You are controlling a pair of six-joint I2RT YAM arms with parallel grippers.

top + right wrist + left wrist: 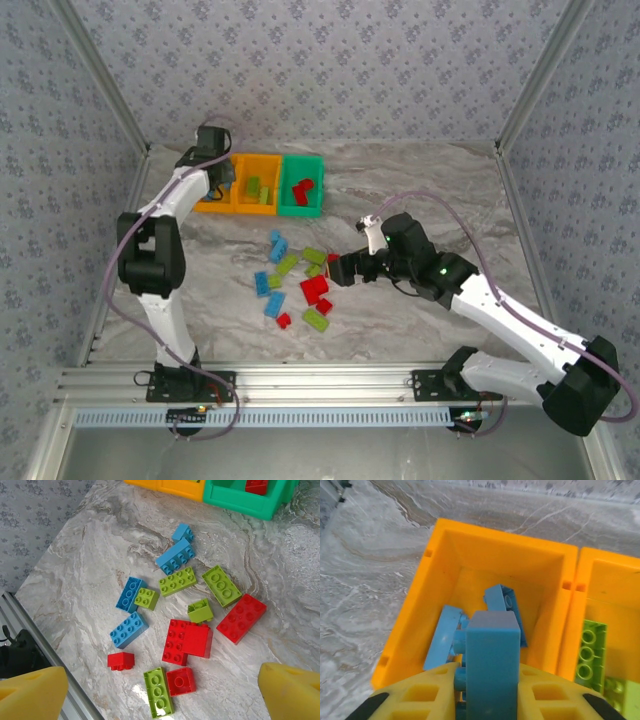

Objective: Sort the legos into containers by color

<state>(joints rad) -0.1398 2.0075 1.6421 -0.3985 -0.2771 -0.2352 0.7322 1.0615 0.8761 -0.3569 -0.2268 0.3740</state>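
My left gripper [490, 700] is shut on a blue lego [492, 660] and holds it over the left orange container [437, 555], where two more blue legos [445, 635] lie. Lime legos [592, 650] lie in the middle orange container [255, 185], and red ones in the green container [302, 185]. My right gripper [162, 690] is open, its yellow fingers [30, 692] wide apart above the loose pile of legos [295, 280] with nothing between them. Under it lie a red lego [180, 681] and a lime lego [158, 691].
The pile holds blue [129, 629], lime [221, 585] and red [241, 618] bricks, spread over the marble table [420, 180] mid-front. A metal rail [300, 385] runs along the near edge. Patterned walls enclose the table on three sides.
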